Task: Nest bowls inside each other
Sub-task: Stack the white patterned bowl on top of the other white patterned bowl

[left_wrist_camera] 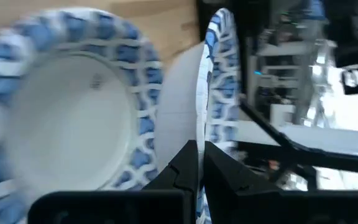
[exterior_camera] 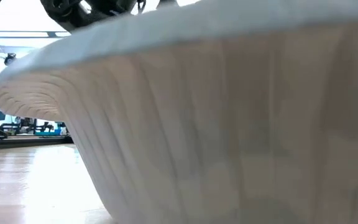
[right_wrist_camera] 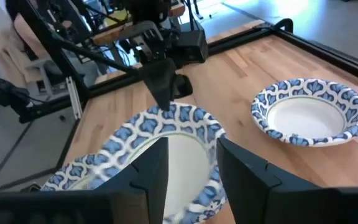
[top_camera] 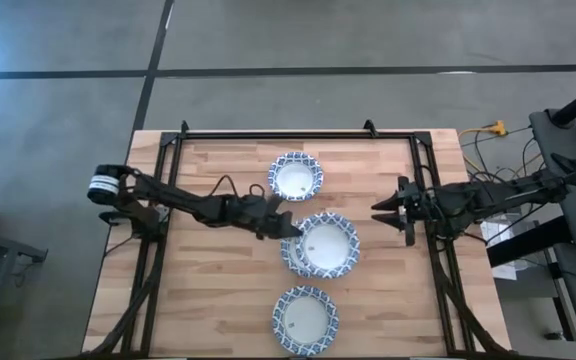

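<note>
Blue-and-white patterned bowls with white insides sit along the table's middle. A far bowl and a near bowl each rest on their base. The near bowl's white ribbed outside fills the low view. Between them, a middle bowl overlaps another bowl that lies under it on the left. My left gripper is shut on the middle bowl's rim. My right gripper is open and hovers just right of the middle bowl, touching nothing. My left gripper pinches the middle bowl's patterned rim between its two fingers, on the side toward the table's left and far edge. The fingers come from the table's left, slanting down. The bowl lies over the lower bowl; whether it is lifted clear I cannot tell.
A black metal frame runs round the wooden table top, along its far edge and both sides. Cables and equipment lie beyond the right side. Bare wood shows left and right of the bowls.
</note>
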Controlling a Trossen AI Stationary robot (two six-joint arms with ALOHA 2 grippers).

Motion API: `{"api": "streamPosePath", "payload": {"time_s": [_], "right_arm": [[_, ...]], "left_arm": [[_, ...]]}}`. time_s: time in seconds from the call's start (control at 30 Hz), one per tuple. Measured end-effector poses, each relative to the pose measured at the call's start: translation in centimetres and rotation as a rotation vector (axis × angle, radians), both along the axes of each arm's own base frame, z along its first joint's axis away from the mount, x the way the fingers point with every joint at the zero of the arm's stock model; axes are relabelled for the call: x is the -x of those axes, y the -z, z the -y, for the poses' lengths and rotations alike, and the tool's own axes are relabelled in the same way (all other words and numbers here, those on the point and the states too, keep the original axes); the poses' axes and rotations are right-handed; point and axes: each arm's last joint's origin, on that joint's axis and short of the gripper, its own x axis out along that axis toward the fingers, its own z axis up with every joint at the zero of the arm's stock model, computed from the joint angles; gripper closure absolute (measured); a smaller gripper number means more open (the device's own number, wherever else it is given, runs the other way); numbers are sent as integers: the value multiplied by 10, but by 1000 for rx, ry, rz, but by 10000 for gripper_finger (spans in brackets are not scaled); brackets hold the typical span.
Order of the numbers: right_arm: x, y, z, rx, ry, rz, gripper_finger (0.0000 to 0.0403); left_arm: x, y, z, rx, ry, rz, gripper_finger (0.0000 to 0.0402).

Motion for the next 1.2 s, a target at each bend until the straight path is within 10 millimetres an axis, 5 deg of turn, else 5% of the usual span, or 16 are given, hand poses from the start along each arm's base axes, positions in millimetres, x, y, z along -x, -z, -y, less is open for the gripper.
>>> {"api": "streamPosePath", "payload": {"time_s": [0.17,0.73,1.2], "right_arm": [[-2,4,-1,0,-3,-15,273],[-5,5,-1,21,-9,-28,273],[-5,3,-1,19,-10,-22,273]], "left_arm": [[16,6,0,-12,-4,-172,401],[24,20,-2,-86,-28,-231,395],[24,19,-5,-132,-77,-225,213]]}}
